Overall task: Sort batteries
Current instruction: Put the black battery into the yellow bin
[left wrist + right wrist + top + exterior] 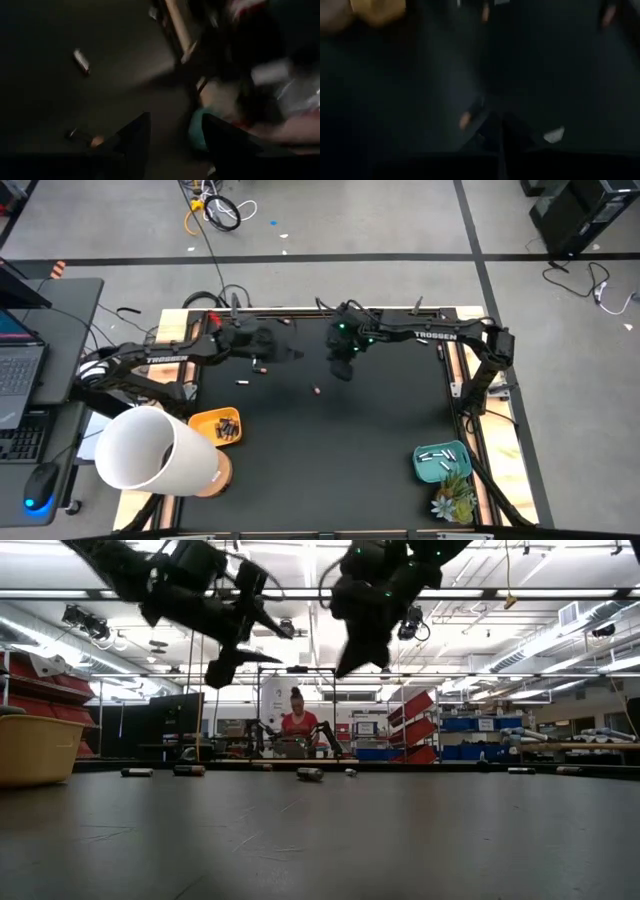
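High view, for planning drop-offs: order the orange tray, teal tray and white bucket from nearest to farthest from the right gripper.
From the right gripper:
1. Orange plastic tray, toward the left arm's side.
2. Teal plastic tray, at the right front corner.
3. White round bucket, far left, beyond the orange tray.

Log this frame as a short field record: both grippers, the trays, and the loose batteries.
left gripper: raised above the table's rear, jaws open, nothing between them
right gripper: raised near the table's centre rear, jaws shut; it holds no battery
orange plastic tray: front left, holds dark batteries
teal plastic tray: front right, holds white batteries
loose batteries on black table: a few, including one and another
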Tool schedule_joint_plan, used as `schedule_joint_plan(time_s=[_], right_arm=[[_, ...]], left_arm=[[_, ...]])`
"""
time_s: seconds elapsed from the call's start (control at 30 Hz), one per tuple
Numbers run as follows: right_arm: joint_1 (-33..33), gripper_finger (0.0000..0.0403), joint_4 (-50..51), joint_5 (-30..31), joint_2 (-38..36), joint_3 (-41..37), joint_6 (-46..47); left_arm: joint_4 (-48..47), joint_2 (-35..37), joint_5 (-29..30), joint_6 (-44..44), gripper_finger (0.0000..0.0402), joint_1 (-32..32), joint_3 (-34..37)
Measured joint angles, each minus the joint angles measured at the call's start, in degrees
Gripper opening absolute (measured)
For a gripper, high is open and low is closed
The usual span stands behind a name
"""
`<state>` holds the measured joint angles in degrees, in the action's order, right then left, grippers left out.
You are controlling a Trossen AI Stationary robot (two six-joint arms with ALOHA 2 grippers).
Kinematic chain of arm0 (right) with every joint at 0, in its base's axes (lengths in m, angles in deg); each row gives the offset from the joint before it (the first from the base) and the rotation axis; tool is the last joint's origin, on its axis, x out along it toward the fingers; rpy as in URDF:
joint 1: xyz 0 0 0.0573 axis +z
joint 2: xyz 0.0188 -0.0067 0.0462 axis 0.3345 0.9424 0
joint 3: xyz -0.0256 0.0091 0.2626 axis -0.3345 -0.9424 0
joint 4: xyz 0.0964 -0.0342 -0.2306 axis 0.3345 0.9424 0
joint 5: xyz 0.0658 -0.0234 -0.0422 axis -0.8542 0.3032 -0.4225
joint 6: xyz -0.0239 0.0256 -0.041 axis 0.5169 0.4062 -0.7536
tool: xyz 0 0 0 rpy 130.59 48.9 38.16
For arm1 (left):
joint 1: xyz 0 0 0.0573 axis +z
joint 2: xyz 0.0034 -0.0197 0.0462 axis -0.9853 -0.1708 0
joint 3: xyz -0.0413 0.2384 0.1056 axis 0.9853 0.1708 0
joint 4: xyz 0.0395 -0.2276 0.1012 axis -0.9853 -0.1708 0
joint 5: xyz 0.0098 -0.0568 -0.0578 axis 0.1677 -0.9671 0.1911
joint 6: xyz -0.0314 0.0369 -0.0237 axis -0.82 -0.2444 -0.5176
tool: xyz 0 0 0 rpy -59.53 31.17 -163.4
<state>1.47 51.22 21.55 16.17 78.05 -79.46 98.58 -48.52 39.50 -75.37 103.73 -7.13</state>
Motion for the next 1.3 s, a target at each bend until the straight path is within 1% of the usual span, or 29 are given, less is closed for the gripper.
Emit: schedule_joint_plan(time_s=[0.03,0.1,0.13,0.2,0.3,0.4,0.53,0.63,0.77,0.87,0.93,1.03,1.13,1.17,1.3], right_arm=[[-0.23,0.0018,1.72,-1.69,-0.06,-0.03,-0.51],[-0.47,0.0029,1.67,-4.42,-0.63,-0.92,-1.25],[-0.48,0.0033,1.55,-4.67,-1.18,-1.65,-1.24],[-0.28,0.0036,0.68,-5.34,-2.14,-2.83,-0.34],[0.04,0.0034,1.2,-5.64,-3.47,-5.9,3.41],[1.36,0.0028,1.37,-2.05,-5.33,-10.04,8.19],[3.26,0.0011,0.86,5.06,-8.96,-15.4,14.33],[4.28,0.0002,0.72,9.52,-12.62,-18.46,18.54],[5.11,0.0003,0.63,13.62,-18.49,-20.85,19.77],[4.94,0.0001,0.85,15.15,-22.75,-22.31,19.51],[4.67,0.0,1.08,15.13,-25.27,-23.19,17.67],[4.4,0.0,1.17,11.0,-28.57,-24.31,12.54],[4.61,0.0001,0.93,5.23,-31.93,-25.75,7.63],[4.87,0.0001,0.96,4.23,-32.84,-26.28,5.88],[5.42,0.0001,1.14,3.61,-35.88,-28.15,-0.47]], left_arm=[[-5.55,-0.21,0.02,4.37,0.0192,-1.46,-1.89],[-15.83,-2.09,0.06,15.46,0.0191,-4.89,-5.12],[-18.17,-3.28,0.65,20.68,0.019,-6.43,-6.59],[-19.98,-4.99,2.58,26.77,0.019,-8.32,-8.97],[-18.79,-8.37,3.13,28.33,0.019,-8.55,-11.41],[-19.67,-13.12,2.19,23.85,0.019,-8.18,-13.21],[-19.31,-19.71,-0.05,13.98,0.0188,-8.64,-15.33],[-19.83,-23.78,0.25,7.57,0.0188,-9.79,-16.51],[-20.05,-27.1,3.85,0.95,0.0188,-11.37,-18.84],[-21.8,-28.15,9.39,-4.03,0.0188,-12.51,-20.18],[-21.75,-28.24,14.33,-5.85,0.0187,-13.42,-21.26],[-23.5,-28.67,18.73,-6.3,0.0187,-14.33,-23.08],[-30.18,-30.38,19.83,-9.97,0.0187,-14.36,-26.5],[-32.16,-31.19,20.33,-10.78,0.0187,-14.38,-27.68],[-34.34,-34.24,22.58,-15.31,0.0187,-15.28,-31.94]])
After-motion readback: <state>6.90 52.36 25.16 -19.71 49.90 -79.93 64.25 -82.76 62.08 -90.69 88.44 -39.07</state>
